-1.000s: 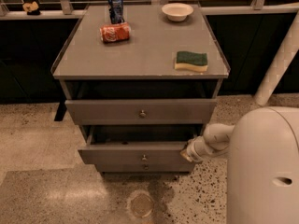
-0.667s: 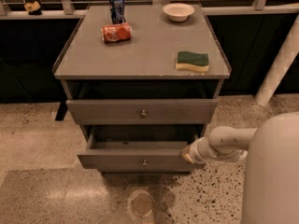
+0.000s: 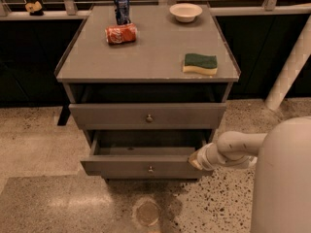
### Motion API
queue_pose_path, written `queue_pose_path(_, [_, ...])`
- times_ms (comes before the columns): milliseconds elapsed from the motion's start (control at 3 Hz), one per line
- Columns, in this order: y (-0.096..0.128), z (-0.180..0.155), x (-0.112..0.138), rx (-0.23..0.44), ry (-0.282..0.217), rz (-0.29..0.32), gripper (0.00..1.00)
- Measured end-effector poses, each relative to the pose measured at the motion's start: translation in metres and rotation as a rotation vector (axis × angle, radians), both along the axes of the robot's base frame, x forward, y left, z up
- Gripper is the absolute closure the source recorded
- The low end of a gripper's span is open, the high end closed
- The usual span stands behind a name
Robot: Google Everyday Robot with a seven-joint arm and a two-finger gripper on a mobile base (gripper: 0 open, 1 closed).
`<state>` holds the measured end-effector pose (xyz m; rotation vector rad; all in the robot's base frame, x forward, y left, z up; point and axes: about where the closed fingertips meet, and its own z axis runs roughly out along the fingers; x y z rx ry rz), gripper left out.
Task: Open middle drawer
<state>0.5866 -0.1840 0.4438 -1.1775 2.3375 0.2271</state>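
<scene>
middle drawer (image 3: 121, 167) sits low on the near face of the cabinet (image 3: 160, 47), already drawn partway out with its grey box showing. the pulling step looks to be done, and the next move calls for letting go of the drawer. gripper (image 3: 196, 160) is at the right end of the drawer front, seemingly touching it. clenched or released, i cannot tell.

The gripper (image 3: 197, 160) sits at the right end of the middle drawer (image 3: 121, 167), its tip lost against the grey front panel. The drawer's inside is mostly in shadow. The robot's white body (image 3: 284, 178) is cut off by the right and bottom edges. A small tan object (image 3: 34, 7) on the far ledge (image 3: 48, 15) is too small to identify.
</scene>
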Motion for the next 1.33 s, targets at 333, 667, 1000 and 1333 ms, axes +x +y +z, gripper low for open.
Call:
queue_pose_path(333, [0.0000, 0.0000, 0.0000, 0.000, 0.000, 0.000, 0.58])
queue_pose_path(667, [0.0001, 0.0000, 0.0000, 0.000, 0.000, 0.000, 0.35])
queue_pose_path(1000, [0.0001, -0.0001, 0.0000, 0.000, 0.000, 0.000, 0.12])
queue_pose_path(1333, [0.0001, -0.0001, 0.0000, 0.000, 0.000, 0.000, 0.00])
